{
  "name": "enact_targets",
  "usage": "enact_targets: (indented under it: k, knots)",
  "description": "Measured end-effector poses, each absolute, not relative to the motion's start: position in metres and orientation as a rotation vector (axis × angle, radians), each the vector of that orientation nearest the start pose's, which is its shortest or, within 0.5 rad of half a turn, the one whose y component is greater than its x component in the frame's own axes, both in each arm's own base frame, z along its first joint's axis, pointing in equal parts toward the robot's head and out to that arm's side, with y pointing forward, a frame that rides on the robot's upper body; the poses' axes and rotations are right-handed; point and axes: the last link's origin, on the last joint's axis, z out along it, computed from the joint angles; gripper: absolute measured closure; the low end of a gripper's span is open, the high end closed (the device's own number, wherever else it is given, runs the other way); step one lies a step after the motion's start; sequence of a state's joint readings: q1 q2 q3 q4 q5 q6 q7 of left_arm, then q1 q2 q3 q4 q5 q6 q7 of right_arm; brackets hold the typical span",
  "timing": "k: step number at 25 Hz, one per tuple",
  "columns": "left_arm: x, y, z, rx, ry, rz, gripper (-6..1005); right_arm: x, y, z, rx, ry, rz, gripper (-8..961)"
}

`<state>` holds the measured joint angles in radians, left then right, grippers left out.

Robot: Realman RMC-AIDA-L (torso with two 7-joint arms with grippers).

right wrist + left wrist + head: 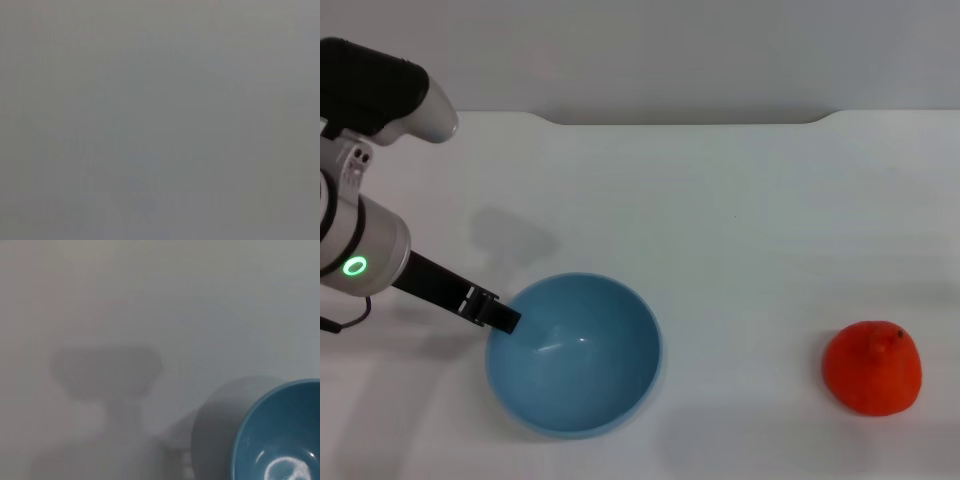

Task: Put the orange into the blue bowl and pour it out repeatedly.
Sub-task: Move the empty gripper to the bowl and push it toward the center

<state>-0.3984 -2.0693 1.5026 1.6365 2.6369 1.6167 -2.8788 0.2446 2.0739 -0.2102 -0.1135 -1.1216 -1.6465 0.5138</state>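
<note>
The blue bowl point(575, 355) stands upright and empty on the white table, left of centre near the front. Part of the blue bowl point(280, 435) also shows in the left wrist view. My left gripper point(503, 319) reaches in from the left, and its narrow black fingers are open over the bowl's left rim. The orange point(872, 367) lies on the table far to the right of the bowl, apart from it and from the gripper. My right gripper is out of view, and the right wrist view shows only plain grey.
The white table point(720, 230) runs back to a far edge with a shallow notch point(685, 121). The left arm's silver body with its green ring light point(356, 266) sits at the left edge.
</note>
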Motion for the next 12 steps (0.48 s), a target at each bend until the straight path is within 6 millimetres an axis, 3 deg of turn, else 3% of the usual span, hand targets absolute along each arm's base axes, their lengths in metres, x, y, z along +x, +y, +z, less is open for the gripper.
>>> enact_targets:
  k: [12]
  knots:
    - [-0.2006,0.3142,0.0058,-2.368,-1.214,0.497,322,0.368,0.2365,0.0762,-1.302,0.412,0.989,343]
